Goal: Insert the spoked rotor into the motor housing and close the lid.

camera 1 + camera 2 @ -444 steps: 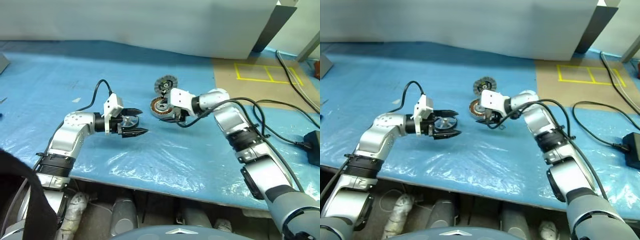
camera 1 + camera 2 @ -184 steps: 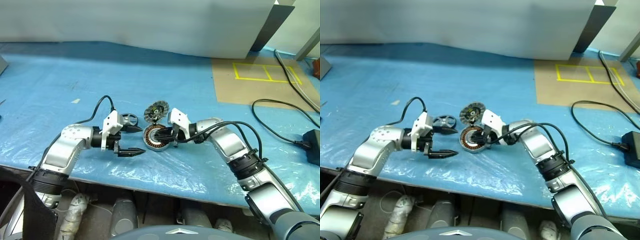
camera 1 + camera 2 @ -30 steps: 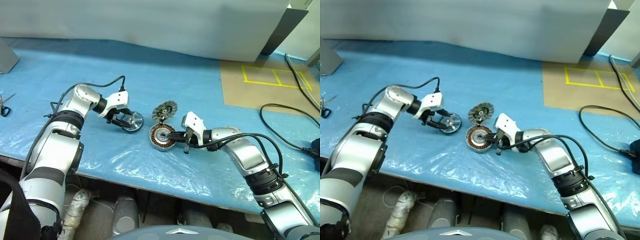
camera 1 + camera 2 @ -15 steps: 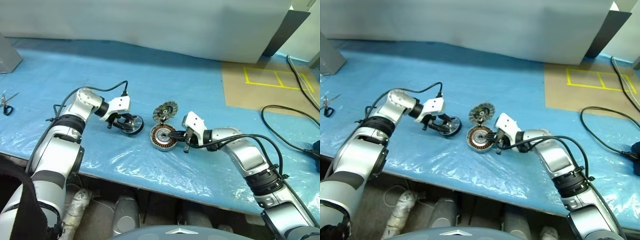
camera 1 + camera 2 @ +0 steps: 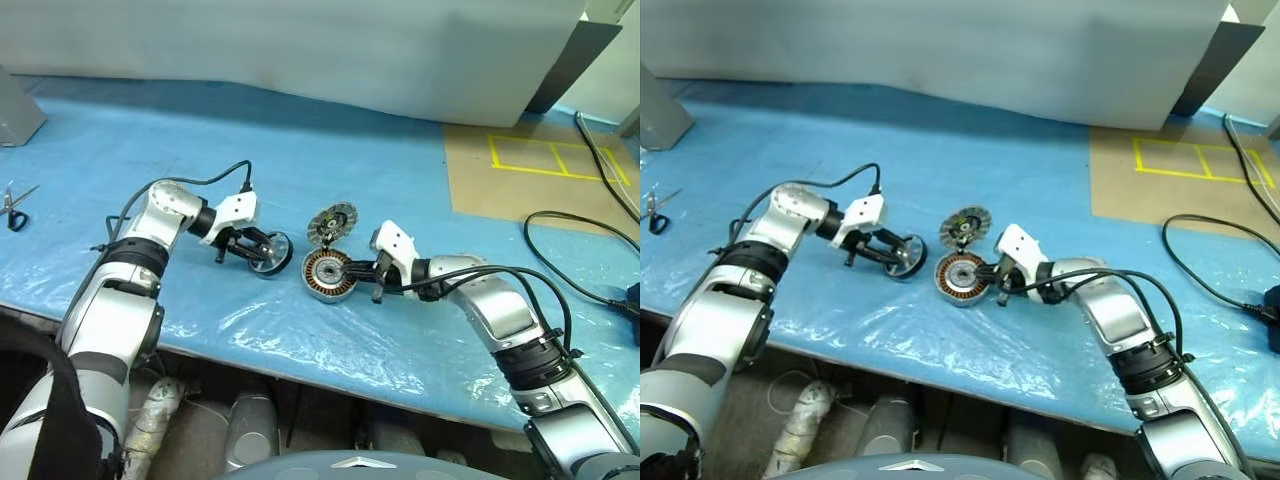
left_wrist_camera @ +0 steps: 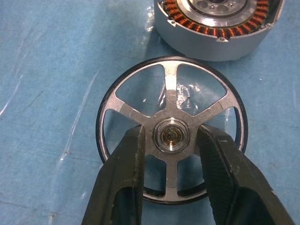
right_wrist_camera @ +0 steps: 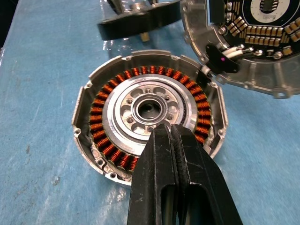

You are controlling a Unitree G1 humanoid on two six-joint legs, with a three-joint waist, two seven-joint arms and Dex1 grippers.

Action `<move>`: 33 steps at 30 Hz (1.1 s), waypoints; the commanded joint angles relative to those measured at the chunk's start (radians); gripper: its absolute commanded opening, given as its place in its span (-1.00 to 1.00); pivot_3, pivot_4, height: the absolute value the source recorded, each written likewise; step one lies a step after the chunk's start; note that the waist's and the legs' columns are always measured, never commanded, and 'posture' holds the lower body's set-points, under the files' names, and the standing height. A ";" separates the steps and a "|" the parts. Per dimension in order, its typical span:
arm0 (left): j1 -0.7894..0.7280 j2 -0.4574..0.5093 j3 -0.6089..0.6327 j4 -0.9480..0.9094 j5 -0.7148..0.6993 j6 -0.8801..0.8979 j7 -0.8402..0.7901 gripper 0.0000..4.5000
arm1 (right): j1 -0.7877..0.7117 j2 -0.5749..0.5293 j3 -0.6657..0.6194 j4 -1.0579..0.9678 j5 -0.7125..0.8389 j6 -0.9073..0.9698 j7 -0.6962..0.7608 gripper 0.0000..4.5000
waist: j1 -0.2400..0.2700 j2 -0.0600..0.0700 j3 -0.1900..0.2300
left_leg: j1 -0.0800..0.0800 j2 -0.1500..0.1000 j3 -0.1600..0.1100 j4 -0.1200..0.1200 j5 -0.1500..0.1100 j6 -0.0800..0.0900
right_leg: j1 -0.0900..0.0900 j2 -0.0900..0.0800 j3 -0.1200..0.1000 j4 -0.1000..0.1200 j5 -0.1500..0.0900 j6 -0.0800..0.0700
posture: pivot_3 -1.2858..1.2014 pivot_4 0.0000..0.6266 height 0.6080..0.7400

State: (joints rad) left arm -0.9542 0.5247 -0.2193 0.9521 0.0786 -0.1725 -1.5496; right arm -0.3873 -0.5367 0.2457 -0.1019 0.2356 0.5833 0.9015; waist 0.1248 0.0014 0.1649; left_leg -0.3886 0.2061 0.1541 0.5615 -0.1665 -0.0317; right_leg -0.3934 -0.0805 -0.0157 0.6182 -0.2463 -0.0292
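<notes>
**Rotor gripped at the hub, housing open on the blue surface**

We see a wide surface [image 5: 330, 150] covered in blue plastic sheeting, with a brown patch marked in yellow tape [image 5: 535, 160] at its far right and black cables [image 5: 575, 225] trailing beside it. A pair of scissors [image 5: 12, 205] lies near the left edge.

Near the middle sits the motor housing [image 5: 326, 275], a round cup with copper-orange windings ringing a silver centre, open side up. Our right pincer [image 7: 174, 140] has its two black fingers pressed together, tips resting over the housing's inner ring. Just beyond the housing, the lid [image 5: 332, 223] stands tilted on its ribbed rim, its circuit-board inner face showing in the right wrist view.

To the left of the housing and just beside it is the spoked rotor [image 6: 171, 136], tipped on edge in the head views. Our left pincer [image 6: 171, 140] is narrowed onto the rotor's hub, one finger on either side between the spokes.
</notes>
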 commanded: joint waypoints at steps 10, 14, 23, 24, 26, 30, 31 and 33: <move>0.257 0.193 0.152 -0.675 -0.340 0.461 -0.024 -0.30 | 0.058 -0.073 -0.125 -0.073 0.106 0.066 0.032 -1.00 | -0.005 0.000 0.000 | -0.013 0.001 0.000 0.000 0.000 0.000 | -0.013 0.004 -0.003 0.001 0.000 0.000 | 0.03 -0.52 1.00; 0.317 0.171 0.153 -0.869 -0.423 0.585 0.028 -0.30 | 0.051 -0.068 -0.121 -0.043 0.086 0.054 0.015 -1.00 | -0.004 0.000 0.000 | -0.014 0.000 0.000 0.001 0.000 0.000 | -0.013 0.003 -0.003 0.001 0.000 0.000 | 0.03 -0.52 1.00; 0.360 0.118 0.121 -0.966 -0.469 0.633 0.127 -0.30 | 0.051 -0.074 -0.111 -0.031 0.069 0.045 0.003 -1.00 | -0.023 0.000 0.000 | -0.013 0.000 0.000 0.002 0.000 0.000 | -0.013 0.004 -0.002 0.001 0.000 0.000 | 0.03 -0.52 1.00; 0.352 0.103 0.119 -0.951 -0.463 0.628 0.145 -0.30 | 0.053 -0.074 -0.111 -0.032 0.068 0.045 0.002 -1.00 | -0.025 0.000 0.000 | -0.014 0.000 0.000 0.002 0.000 0.000 | -0.013 0.004 -0.002 0.001 0.000 0.000 | 0.03 -0.52 1.00; 0.335 0.070 0.105 -0.907 -0.443 0.598 0.169 -0.30 | 0.056 -0.073 -0.107 -0.033 0.060 0.041 -0.001 -1.00 | -0.027 0.000 0.000 | -0.014 0.000 0.000 0.003 0.000 0.000 | -0.012 0.004 -0.002 0.002 0.000 0.000 | 0.03 -0.52 1.00; 0.330 0.031 0.066 -0.861 -0.419 0.552 0.175 -0.30 | 0.064 -0.072 -0.101 -0.038 0.050 0.037 -0.009 -1.00 | -0.030 0.000 0.000 | -0.014 0.000 0.000 0.003 0.000 0.000 | -0.012 0.004 -0.002 0.002 0.000 0.000 | 0.03 -0.52 1.00; 0.329 0.029 0.056 -0.851 -0.413 0.543 0.170 -0.30 | 0.063 -0.071 -0.100 -0.038 0.048 0.037 -0.011 -1.00 | -0.030 0.000 0.000 | -0.013 0.000 0.000 0.003 0.000 0.000 | -0.012 0.004 -0.002 0.002 0.000 0.000 | 0.03 -0.52 1.00; 0.329 0.030 0.035 -0.831 -0.400 0.525 0.158 -0.30 | 0.067 -0.072 -0.100 -0.043 0.045 0.037 -0.014 -1.00 | -0.030 0.000 0.000 | -0.014 0.000 0.000 0.003 0.000 0.000 | -0.012 0.004 -0.002 0.002 0.000 0.000 | 0.03 -0.52 1.00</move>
State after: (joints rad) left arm -0.6093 0.5492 -0.1796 0.1211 -0.3273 0.3818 -1.3771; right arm -0.3245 -0.6041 0.1512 -0.1175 0.2775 0.6391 0.8901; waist 0.0946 0.0019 0.1651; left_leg -0.4021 0.2062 0.1539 0.5645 -0.1663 -0.0317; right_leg -0.4059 -0.0764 -0.0174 0.6205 -0.2462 -0.0293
